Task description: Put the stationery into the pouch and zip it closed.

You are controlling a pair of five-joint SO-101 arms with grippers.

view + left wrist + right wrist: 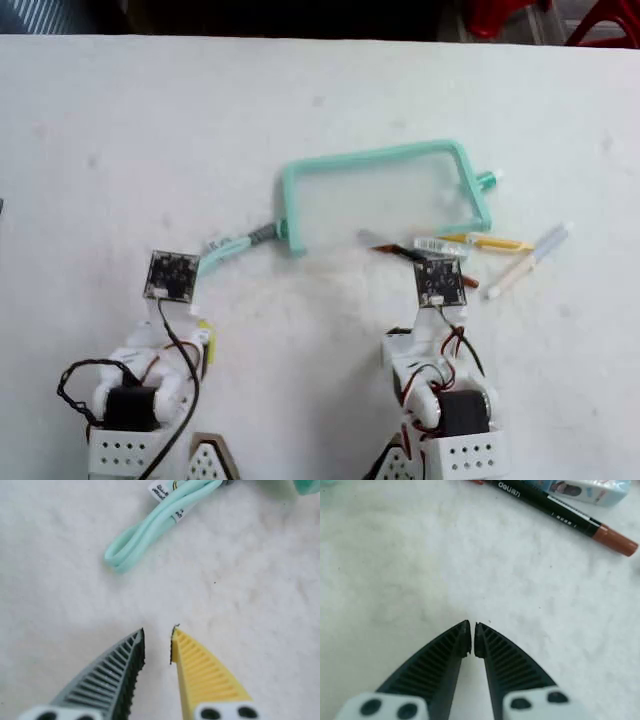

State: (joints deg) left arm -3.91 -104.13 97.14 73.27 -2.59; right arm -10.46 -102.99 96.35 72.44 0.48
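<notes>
Mint-edged pouch (372, 157) lies flat at the centre of the table (150, 120). Its wrist strap (150, 527) trails toward the left gripper (157, 637), whose fingers stand slightly parted and empty. Right gripper (472, 637) is pressed together, holding nothing, near a black pen (555, 511). Yellow pen (492, 241) and white pen (535, 255) lie just beside the pouch's right end.

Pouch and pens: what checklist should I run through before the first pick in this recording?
1. Empty left end effector, fingers slightly apart: ok.
2. Empty right end effector, but shut, so it would need opening to grasp: not ok.
3. The black pen lies free just ahead of the right end effector: ok.
4. The pouch lies flat on the table: ok.
5. The pouch zip is open: cannot tell.
</notes>
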